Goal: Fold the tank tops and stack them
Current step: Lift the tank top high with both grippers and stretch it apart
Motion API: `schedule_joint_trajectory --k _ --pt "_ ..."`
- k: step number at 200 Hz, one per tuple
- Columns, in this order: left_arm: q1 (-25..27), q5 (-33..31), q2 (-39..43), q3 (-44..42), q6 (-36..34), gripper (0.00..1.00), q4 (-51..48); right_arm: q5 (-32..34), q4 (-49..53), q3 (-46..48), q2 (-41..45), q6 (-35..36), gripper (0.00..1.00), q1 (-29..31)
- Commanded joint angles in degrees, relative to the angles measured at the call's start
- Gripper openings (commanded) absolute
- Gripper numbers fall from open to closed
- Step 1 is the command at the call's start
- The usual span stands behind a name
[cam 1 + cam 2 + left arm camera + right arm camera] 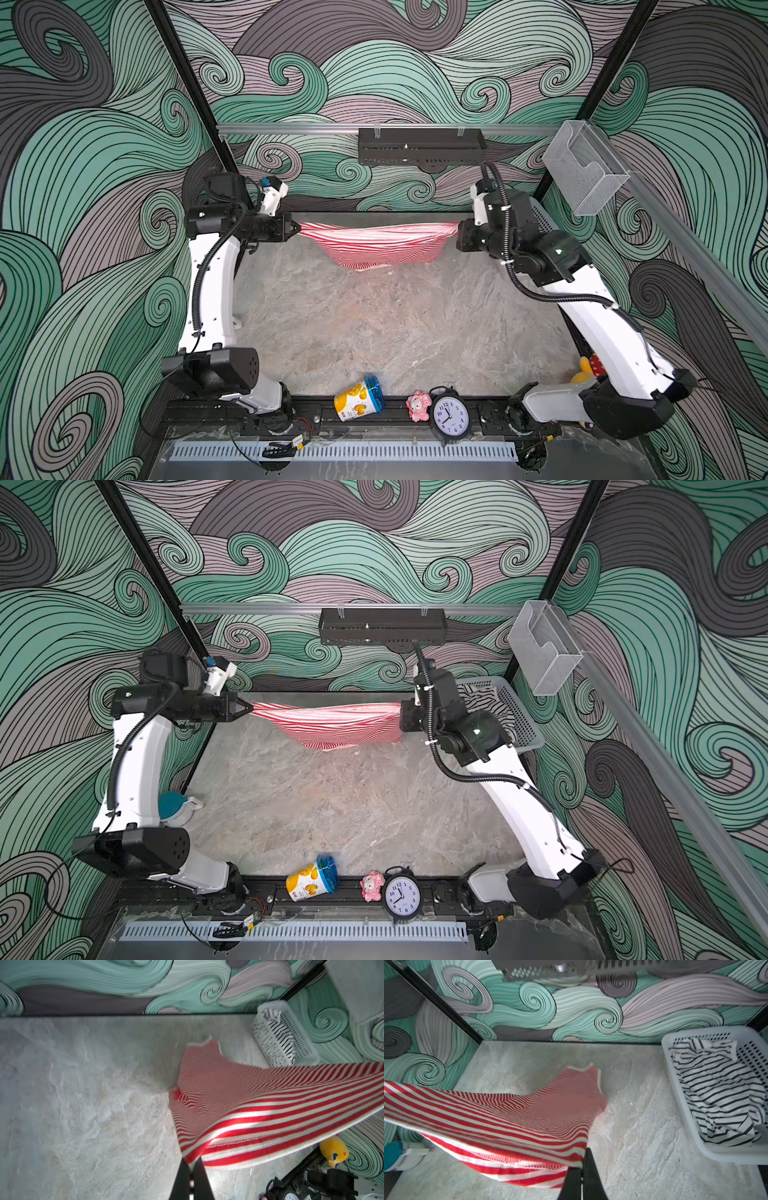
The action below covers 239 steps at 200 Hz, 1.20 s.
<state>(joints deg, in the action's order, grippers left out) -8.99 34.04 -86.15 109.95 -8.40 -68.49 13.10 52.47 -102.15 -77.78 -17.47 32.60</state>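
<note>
Marble table (374, 332); red-and-white tank top (376, 247) strung above its far end btwn both arms.
Far right, basket (528, 725) w/ black-and-white tank top (478, 696): clear in a top view & wrist views. Red hem pinched by left gripper (297, 229) & right gripper (458, 232).

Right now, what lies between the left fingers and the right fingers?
The red-and-white tank top hangs stretched between them, an end pinched in the left fingers and in the right fingers; both top views show it.
</note>
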Motion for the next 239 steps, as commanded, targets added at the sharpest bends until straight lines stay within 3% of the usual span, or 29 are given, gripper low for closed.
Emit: schedule_joint_trajectory --k 1,68,98,122,148,168,196,239 --pt "-0.1 2.7 3.0 7.3 3.3 0.0 -3.0 2.3 5.6 -5.3 2.8 3.3 0.0 0.5" --pt "-0.1 1.9 16.4 12.1 6.5 0.0 -0.7 -2.3 6.9 -9.1 14.8 2.5 0.0 2.1" --pt "-0.1 -1.6 21.8 12.9 7.6 0.0 0.5 -4.8 7.9 -11.0 19.0 1.3 0.0 2.1" --pt "-0.2 -2.1 23.3 13.9 8.4 0.0 0.3 -3.7 10.0 -13.7 19.8 1.0 0.0 2.1" --pt "-0.2 -2.4 21.1 12.7 8.7 0.0 1.4 1.7 20.4 -24.3 11.7 -1.7 0.0 2.0" --pt "-0.1 -2.8 17.3 10.5 8.8 0.0 3.1 0.6 22.3 -27.8 5.4 -1.9 0.0 1.3" --pt "0.0 -3.5 11.7 6.5 8.4 0.0 8.1 -6.0 22.1 -30.2 -3.1 -1.7 0.0 -5.2" --pt "0.9 -6.5 -0.1 8.2 7.2 0.0 12.9 -15.8 17.7 -33.9 -16.9 0.5 0.0 -14.6"
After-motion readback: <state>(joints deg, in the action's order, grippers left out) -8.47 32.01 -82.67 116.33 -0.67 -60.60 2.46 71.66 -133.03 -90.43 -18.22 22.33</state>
